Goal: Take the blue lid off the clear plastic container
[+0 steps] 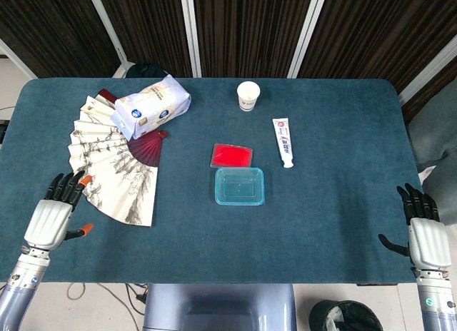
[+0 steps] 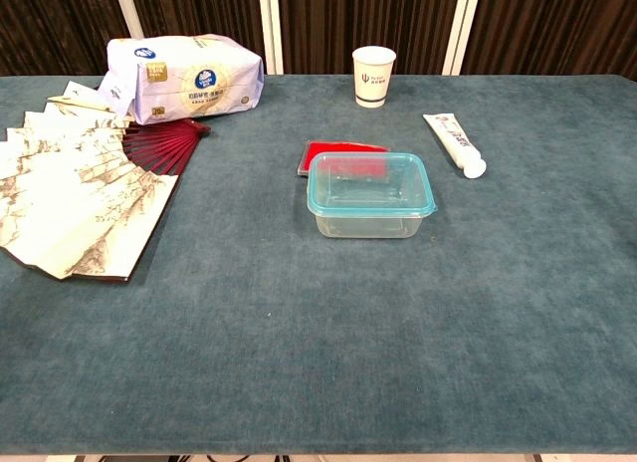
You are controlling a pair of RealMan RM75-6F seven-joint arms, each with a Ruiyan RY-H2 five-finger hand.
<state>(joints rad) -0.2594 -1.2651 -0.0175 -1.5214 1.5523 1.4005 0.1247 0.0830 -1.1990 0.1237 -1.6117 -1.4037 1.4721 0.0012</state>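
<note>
Centrally on the teal-covered table [image 1: 335, 224], the clear plastic container [image 1: 239, 186] sits with its blue lid [image 2: 370, 181] on top, long axis running left to right across the robot's front. Just behind it, touching or nearly so, lies a flat red object [image 1: 232, 155], partly hidden by the container in the chest view. Farther back stands a white paper cup [image 1: 248, 95], and to its right a toothpaste tube [image 1: 283, 142] lies with its cap toward the robot. At far left, a spread paper fan [image 1: 114, 170] with red ribs covers much of that side, a tissue pack [image 1: 152, 106] resting beside its handle end. Open cloth surrounds the container on the near side and to both flanks. Left hand [image 1: 53, 217] hovers at the near-left edge, fingers apart and holding nothing, its fingertips close to the fan's edge. Right hand [image 1: 425, 235] hovers at the near-right edge, likewise released, well apart from everything.
</note>
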